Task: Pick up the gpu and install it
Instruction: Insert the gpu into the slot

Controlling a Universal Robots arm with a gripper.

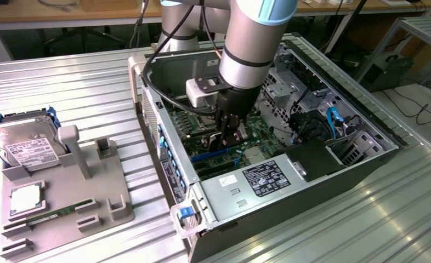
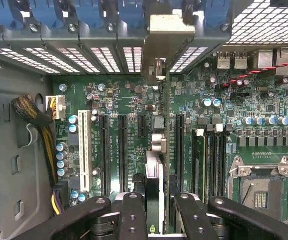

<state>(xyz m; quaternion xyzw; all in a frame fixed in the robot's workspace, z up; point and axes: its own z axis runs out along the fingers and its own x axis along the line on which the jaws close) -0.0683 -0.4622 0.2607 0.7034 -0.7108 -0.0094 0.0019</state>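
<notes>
The gpu [image 2: 156, 175] is seen edge-on in the wrist view, standing upright over the green motherboard [image 2: 129, 100] and lined up with its long black slots. Its silver bracket [image 2: 171, 35] sits against the rear slot openings of the case. My gripper [image 2: 159, 220] is shut on the card's edge, with a black finger [image 2: 131, 215] on each side. In the exterior view my gripper [image 1: 228, 131] reaches down into the open computer case [image 1: 303, 181], with the gpu [image 1: 221, 144] low above the board.
A grey fixture [image 1: 91, 208] on the exterior view's left carries a silver hard drive [image 1: 25, 145] and a narrow green memory stick [image 1: 51, 215]. Inside the case are the power supply [image 1: 267, 178], a drive cage [image 1: 296, 87], cables [image 2: 39, 120], a white slot [image 2: 84, 150] and the CPU socket [image 2: 264, 192].
</notes>
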